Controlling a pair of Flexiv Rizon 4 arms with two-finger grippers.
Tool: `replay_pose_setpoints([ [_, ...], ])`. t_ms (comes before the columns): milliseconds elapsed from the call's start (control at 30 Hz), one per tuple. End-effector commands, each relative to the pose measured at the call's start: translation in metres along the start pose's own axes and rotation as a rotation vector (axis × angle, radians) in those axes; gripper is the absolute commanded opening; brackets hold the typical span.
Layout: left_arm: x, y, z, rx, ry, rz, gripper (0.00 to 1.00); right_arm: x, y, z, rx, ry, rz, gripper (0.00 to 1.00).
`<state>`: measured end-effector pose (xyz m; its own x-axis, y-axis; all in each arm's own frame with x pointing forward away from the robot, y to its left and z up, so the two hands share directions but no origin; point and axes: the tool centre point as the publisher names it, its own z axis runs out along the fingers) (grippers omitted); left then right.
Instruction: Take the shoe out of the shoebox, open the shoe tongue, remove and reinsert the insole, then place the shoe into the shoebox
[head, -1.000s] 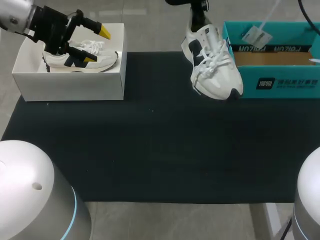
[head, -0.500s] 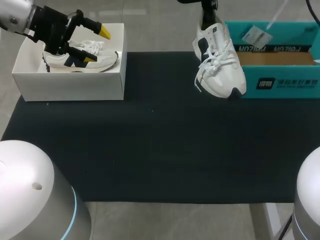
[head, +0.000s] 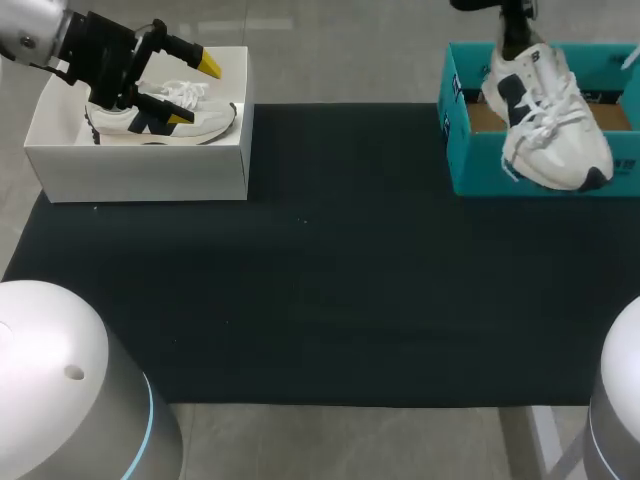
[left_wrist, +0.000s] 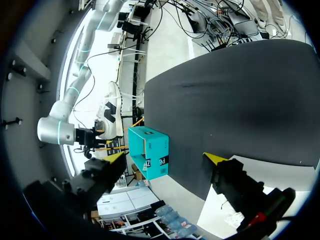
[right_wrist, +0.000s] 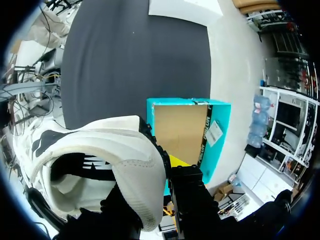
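- Step in hand: the final one, by judgement, returning the shoe (head: 550, 130) to the shoebox (head: 475, 172).
- Shoe position: upper right of the head view, hanging heel-up and toe-down over the teal shoebox, with the toe overlapping the box's near wall.
- Right gripper (right_wrist: 160, 200): clamped on the heel collar and carrying the shoe's whole weight.
- Left gripper (left_wrist: 165, 159): fingers spread wide and holding nothing. It hovers at the upper left of the head view over a white box (head: 140, 170) containing a second shoe (head: 150, 115).
- Next move: line the shoe up inside the box walls, tilt the sole toward level, lower it to the cardboard floor, then release. The toe must clear the near wall, or the box may slide on the black mat (head: 320, 280).
- Not visible:
  - The right gripper is cut off by the head view's top edge.
  - In the right wrist view only one yellow tip shows, and the heel hides the other.
  - The shoe's interior is dark, so the seating of the insole cannot be confirmed.
  - Whether the toe is inside or in front of the near wall cannot be told.
  - The shoebox's right end is cut off by the frame edge.
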<state>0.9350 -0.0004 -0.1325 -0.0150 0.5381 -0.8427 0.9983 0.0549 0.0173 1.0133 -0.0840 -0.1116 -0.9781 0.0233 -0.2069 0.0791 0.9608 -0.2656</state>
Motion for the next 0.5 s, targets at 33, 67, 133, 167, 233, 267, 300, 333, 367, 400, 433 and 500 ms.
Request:
replay_pose_setpoints([
  [33,0.0,0.0,0.0,0.0,0.002,0.0,1.0,-0.013,-0.039,0.02,-0.029,0.024,0.033,0.0],
  [67,0.0,0.0,0.0,0.0,0.002,0.0,1.0,-0.016,-0.046,0.024,-0.021,0.026,0.049,0.0],
  [133,0.0,0.0,0.0,0.0,0.002,0.0,1.0,-0.021,-0.056,0.031,-0.02,0.03,0.073,0.0],
  [167,0.0,0.0,0.0,0.0,0.002,0.0,1.0,-0.023,-0.06,0.033,-0.01,0.023,0.076,0.0],
  [233,0.0,0.0,0.0,0.0,0.002,0.0,1.0,-0.026,-0.067,0.038,-0.008,0.028,0.079,0.0],
  [267,0.0,0.0,0.0,0.0,0.002,0.0,1.0,-0.027,-0.069,0.039,-0.008,0.031,0.087,0.0],
  [300,0.0,0.0,0.0,0.0,0.002,0.0,1.0,-0.027,-0.071,0.039,-0.017,0.032,0.095,0.0],
  [333,0.0,0.0,0.0,0.0,0.002,0.0,1.0,-0.027,-0.071,0.039,-0.017,0.032,0.095,0.0],
  [367,0.0,0.0,0.0,0.0,0.002,0.0,1.0,-0.027,-0.071,0.039,-0.017,0.032,0.095,0.0],
  [400,0.0,0.0,0.0,0.0,0.002,0.0,1.0,-0.027,-0.071,0.039,-0.017,0.032,0.095,0.0],
  [433,0.0,0.0,0.0,0.0,0.002,0.0,1.0,-0.027,-0.071,0.039,-0.017,0.032,0.095,0.0],
  [500,0.0,0.0,0.0,0.0,0.002,0.0,1.0,-0.027,-0.071,0.039,-0.017,0.032,0.095,0.0],
])
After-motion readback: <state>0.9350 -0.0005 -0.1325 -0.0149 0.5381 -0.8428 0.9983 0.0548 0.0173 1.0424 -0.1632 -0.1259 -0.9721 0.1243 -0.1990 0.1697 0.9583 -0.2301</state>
